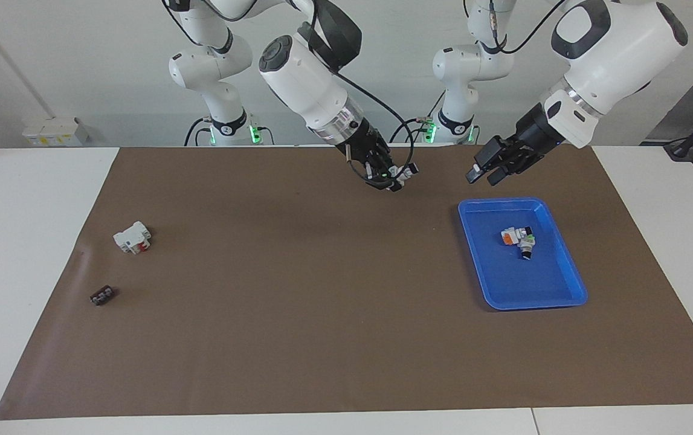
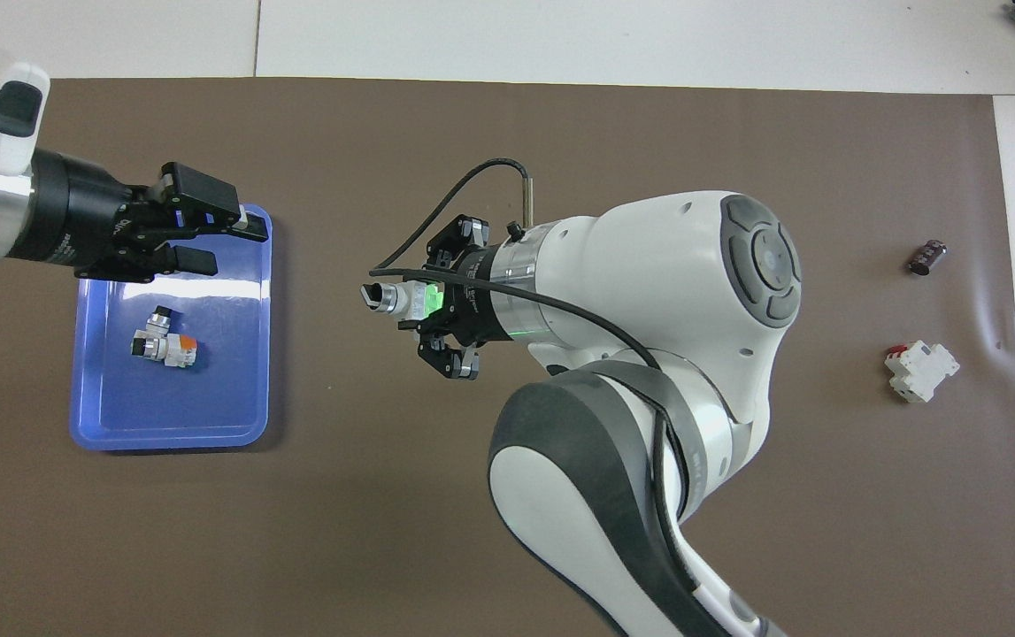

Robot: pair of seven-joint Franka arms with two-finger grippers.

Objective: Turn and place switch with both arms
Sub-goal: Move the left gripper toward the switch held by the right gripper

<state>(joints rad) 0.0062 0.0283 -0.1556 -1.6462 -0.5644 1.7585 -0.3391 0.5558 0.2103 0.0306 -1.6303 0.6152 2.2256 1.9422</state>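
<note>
Two white arms (image 1: pixel 304 84) with dark grey joint caps, black cables, black fingers (image 2: pixel 193 186).

My right arm (image 1: pixel 307 78) reaches down and across from its base, wrist tilted, so the right gripper (image 1: pixel 396 179) points sideways toward the left gripper (image 1: pixel 484 174), fingers clamped on the switch (image 2: pixel 401 299), whose black knob sticks out past the fingertips. My left arm (image 1: pixel 606 54) slants in high, its wrist angled down, its gripper facing the right one with the fingers parted, a clear gap between the two
</note>
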